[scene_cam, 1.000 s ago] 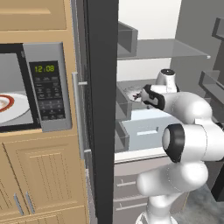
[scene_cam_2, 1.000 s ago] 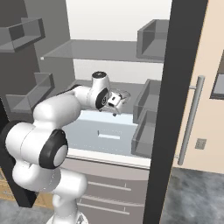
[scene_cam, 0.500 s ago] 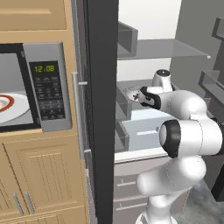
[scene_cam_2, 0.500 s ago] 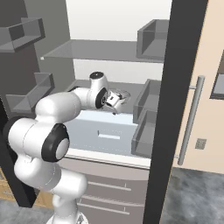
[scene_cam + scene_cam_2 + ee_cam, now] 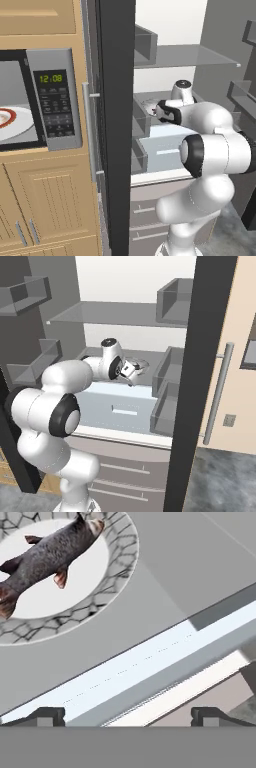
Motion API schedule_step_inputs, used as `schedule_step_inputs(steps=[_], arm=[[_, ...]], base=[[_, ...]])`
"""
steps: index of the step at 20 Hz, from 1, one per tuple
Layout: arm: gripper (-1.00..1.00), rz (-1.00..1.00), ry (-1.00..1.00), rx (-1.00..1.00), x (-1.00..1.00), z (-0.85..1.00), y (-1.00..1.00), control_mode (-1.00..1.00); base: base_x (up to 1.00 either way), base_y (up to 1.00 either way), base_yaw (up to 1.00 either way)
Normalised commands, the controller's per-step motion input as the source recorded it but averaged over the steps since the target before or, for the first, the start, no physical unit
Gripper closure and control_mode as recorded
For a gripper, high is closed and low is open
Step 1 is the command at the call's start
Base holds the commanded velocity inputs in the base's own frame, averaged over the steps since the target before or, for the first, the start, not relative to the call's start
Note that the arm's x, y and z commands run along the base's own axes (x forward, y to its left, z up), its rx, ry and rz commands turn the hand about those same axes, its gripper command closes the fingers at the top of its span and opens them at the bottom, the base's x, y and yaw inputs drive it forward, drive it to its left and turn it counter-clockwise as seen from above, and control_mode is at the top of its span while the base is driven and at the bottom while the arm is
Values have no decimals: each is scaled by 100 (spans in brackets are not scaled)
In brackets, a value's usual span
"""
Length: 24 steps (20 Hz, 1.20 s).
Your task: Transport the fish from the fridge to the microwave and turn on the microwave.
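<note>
The fish point(image 5: 47, 554) is dark grey with reddish fins. It lies on a white plate with a grey crackle rim point(image 5: 120, 557) on a shelf inside the open fridge point(image 5: 117, 125). In the hand view the fish is at the top left. My gripper point(image 5: 129, 717) is open and empty, well short of the plate and over the shelf's front edge. From the base views the gripper point(image 5: 131, 370) reaches over the pale blue drawer point(image 5: 120, 403) next to the plate point(image 5: 142, 363). The microwave point(image 5: 56, 107) sits in the wooden cabinets left of the fridge.
A white plate with a red ring point(image 5: 10, 122) shows inside the microwave. Grey door bins point(image 5: 167, 391) hang on the fridge door to the right of the hand. A glass shelf point(image 5: 110, 313) runs above it. Tan cabinet doors point(image 5: 45, 200) stand below the microwave.
The arm's elbow has swung slightly toward the fridge. The hand has barely moved and the jaws stay open.
</note>
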Motion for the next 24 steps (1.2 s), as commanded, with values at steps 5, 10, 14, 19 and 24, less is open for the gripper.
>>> schedule_step_inputs(steps=[5, 10, 14, 19, 24], arm=[[-100, -5, 1, 0, 31, 0, 2, -100], [-100, -3, 0, 0, 35, 0, 0, -100], [-100, -3, 0, 0, 33, 0, 0, -100], [-100, -4, 0, 0, 32, 0, 1, -100], [-100, -4, 0, 0, 28, 0, 2, -100]], base=[[0, 0, 0], [0, 0, 0], [0, 0, 0], [0, 0, 0], [0, 0, 0]])
